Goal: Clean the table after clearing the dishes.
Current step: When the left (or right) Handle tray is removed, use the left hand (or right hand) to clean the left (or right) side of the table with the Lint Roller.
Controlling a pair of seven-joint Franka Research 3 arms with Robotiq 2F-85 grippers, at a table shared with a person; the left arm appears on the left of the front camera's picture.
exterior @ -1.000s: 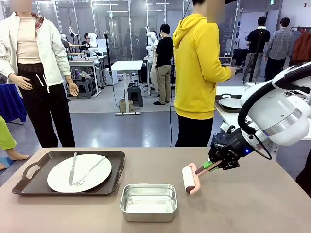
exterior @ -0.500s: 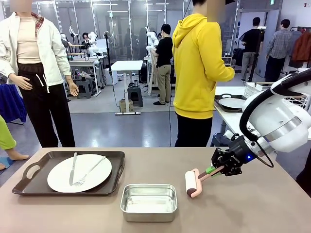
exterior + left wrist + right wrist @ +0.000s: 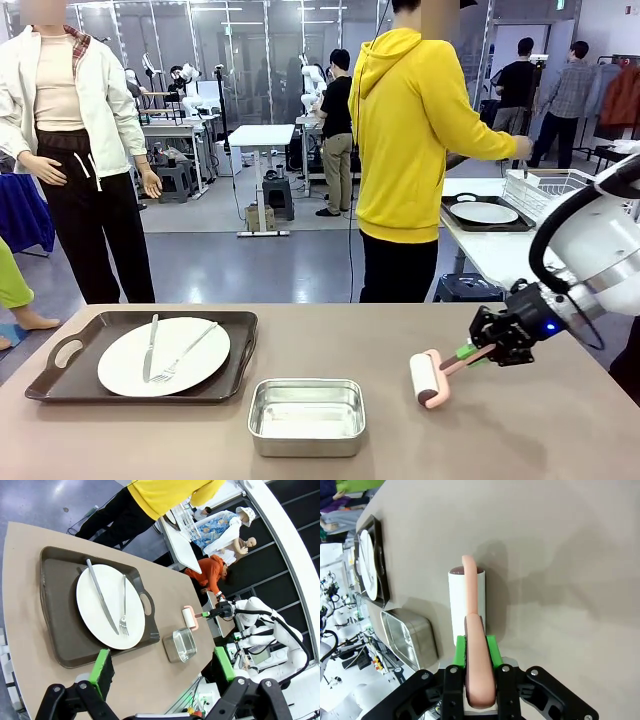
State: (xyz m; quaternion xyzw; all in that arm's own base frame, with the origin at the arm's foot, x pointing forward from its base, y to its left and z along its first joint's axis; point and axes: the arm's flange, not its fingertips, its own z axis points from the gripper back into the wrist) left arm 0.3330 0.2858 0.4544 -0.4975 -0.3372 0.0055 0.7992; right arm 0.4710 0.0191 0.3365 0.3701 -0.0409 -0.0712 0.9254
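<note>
1. At the right side of the surface (image 3: 540, 430), the right fingers (image 3: 472, 352) are clamping on the pink handle of a lint roller (image 3: 425, 378). Its white drum appears to be lying flat on the matte taupe-brown top.
2. Doing this step well probably means pressing the drum's whole length down evenly and rolling in straight, overlapping lanes; a tilting wrist would be lifting one end off.
3. The roller should also be steering wide of the shiny steel pan (image 3: 305, 415), which is sitting empty near the front edge, well apart from the drum.
4. One round, smooth white plate (image 3: 120, 372) is resting on a dark brown handled tray (image 3: 60, 378) at the left. It is carrying a steel knife (image 3: 150, 345) and fork (image 3: 185, 352) side by side, so clearing looks unfinished.
5. The left fingers (image 3: 103, 666) are standing spread wide, holding nothing, high up, off to the side of that tray.
6. A second tray (image 3: 455, 205) with a second plate (image 3: 485, 212) is sitting on the white table (image 3: 480, 250) beyond, beside a person (image 3: 410, 130) in a yellow hoodie.
</note>
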